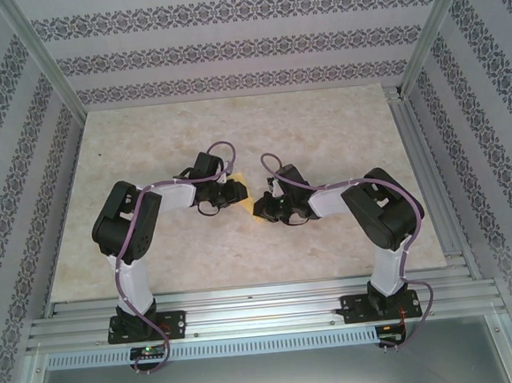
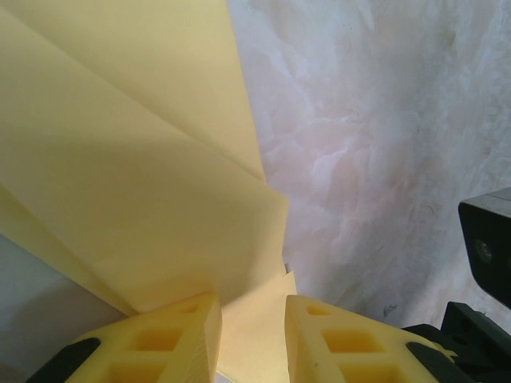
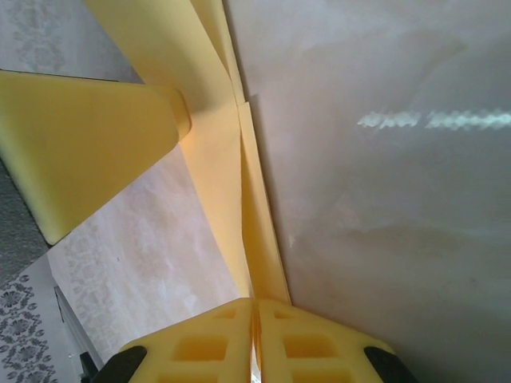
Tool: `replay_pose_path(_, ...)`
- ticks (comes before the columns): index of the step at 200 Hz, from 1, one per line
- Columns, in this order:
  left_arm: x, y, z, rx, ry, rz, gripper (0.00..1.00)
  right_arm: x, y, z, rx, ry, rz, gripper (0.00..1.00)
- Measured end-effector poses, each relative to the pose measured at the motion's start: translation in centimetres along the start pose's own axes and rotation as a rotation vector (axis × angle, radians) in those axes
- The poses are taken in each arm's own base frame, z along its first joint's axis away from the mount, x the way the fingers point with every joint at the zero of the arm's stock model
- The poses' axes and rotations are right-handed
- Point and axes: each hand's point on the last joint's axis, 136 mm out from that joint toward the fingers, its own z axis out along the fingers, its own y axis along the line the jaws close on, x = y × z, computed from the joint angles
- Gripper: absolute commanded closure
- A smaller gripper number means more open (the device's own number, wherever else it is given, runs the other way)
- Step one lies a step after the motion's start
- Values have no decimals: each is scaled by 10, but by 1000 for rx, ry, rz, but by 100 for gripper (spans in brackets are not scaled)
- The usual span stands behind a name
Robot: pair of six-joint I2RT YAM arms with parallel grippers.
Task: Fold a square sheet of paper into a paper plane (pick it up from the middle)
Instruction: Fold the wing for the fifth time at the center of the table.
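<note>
While the right tool [image 3: 254, 309] clamps the paper [image 3: 223, 199] edge, the left tool [image 2: 253, 311] sits over it, jaws apart.

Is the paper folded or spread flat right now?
Folded. The paper shows overlapping layers with crease edges, and its flaps meet along a line running into the shut right fingers.

Patterned walls [image 1: 227, 47] surround a marbled tabletop [image 1: 233, 122] and aluminium rails [image 1: 265, 310].
</note>
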Motion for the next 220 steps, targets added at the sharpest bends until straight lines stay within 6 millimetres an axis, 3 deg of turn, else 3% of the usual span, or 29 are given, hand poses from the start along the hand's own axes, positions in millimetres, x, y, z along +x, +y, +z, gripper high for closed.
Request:
replay_pose_path(113, 0, 0, 0, -2, 2, -2, 70, 9, -5, -2, 31, -8, -52, 93)
replay_pose_path(148, 0, 0, 0, -2, 3, -2, 70, 9, -4, -4, 29, -10, -61, 86)
replay_pose_path(187, 0, 1, 0, -8, 2, -4, 70, 17, -6, -22, 88, -15, -68, 82)
replay_pose_path(220, -2, 2, -1, -25, 1, -9, 70, 13, 15, -38, 127, -60, -157, 80)
